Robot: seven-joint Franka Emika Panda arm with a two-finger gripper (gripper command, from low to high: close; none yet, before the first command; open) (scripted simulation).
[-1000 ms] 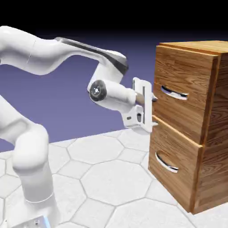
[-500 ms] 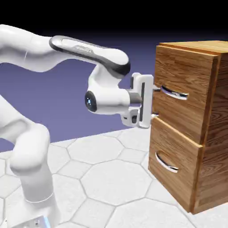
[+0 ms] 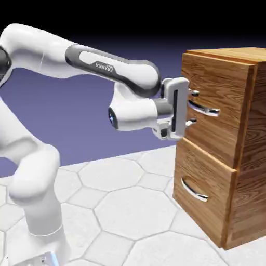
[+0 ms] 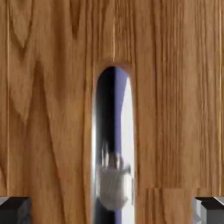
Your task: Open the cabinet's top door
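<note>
The grey two-finger claw of the white robot arm (image 3: 193,107) is standing open, its fingers lying above and below the curved silver handle (image 3: 203,108) and holding nothing. This handle is sitting on the upper wood-grain drawer front (image 3: 215,78), which is resting closed on the tall brown cabinet (image 3: 254,130), at the exterior view's right. Pale many-sided tiles (image 3: 136,215) are covering the floor, and a blue-violet backdrop (image 3: 104,124) is fading to black above
</note>
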